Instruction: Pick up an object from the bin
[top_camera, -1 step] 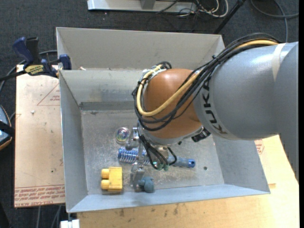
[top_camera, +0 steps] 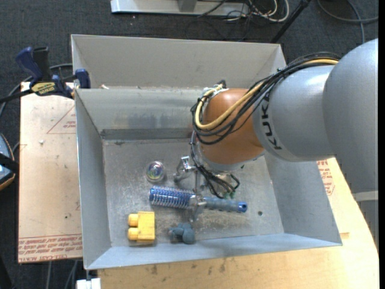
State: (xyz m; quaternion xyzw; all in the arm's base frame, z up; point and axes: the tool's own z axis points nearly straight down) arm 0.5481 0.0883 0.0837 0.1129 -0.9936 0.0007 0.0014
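The hand [top_camera: 192, 190] hovers low over the blue round hairbrush [top_camera: 168, 197] at its narrow neck, probably the easiest place to pinch. I cannot tell how far open it is.

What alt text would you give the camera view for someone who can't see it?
A grey robot arm coming in from the right holds its gripper low inside a grey metal bin, just over a blue bristled hairbrush on the bin floor. Nearby lie a yellow plastic block, a small shiny round object and a small grey-blue piece.
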